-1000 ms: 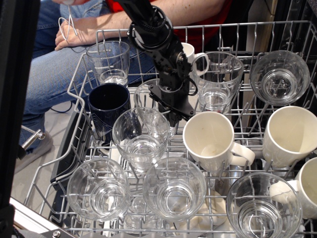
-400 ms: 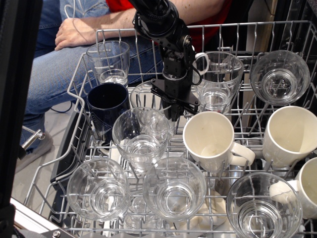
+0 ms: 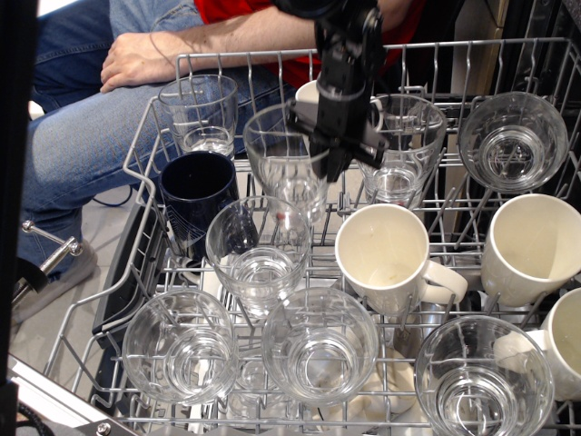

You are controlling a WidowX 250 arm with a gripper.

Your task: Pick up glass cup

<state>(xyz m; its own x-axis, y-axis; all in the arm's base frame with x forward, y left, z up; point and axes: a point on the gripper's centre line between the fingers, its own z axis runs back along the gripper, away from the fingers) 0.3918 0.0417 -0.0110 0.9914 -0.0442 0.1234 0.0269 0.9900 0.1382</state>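
Note:
The glass cup (image 3: pixel 286 163) is a tall clear tumbler with a wide rim and a narrower thick base. It hangs upright above the middle of the wire dish rack (image 3: pixel 154 118), clear of the other glasses. My black gripper (image 3: pixel 329 150) comes down from the top and is shut on the cup's right rim, one finger inside and one outside. The fingertips are partly hidden by the gripper body.
The rack holds several clear glasses (image 3: pixel 259 250), a dark blue mug (image 3: pixel 198 191), and white mugs (image 3: pixel 386 254). A seated person's arm and jeans (image 3: pixel 118 100) are behind the rack on the left.
The gripper has risen and shifted right, lifting the glass cup out of its slot in the rack. The person's arm shifted slightly.

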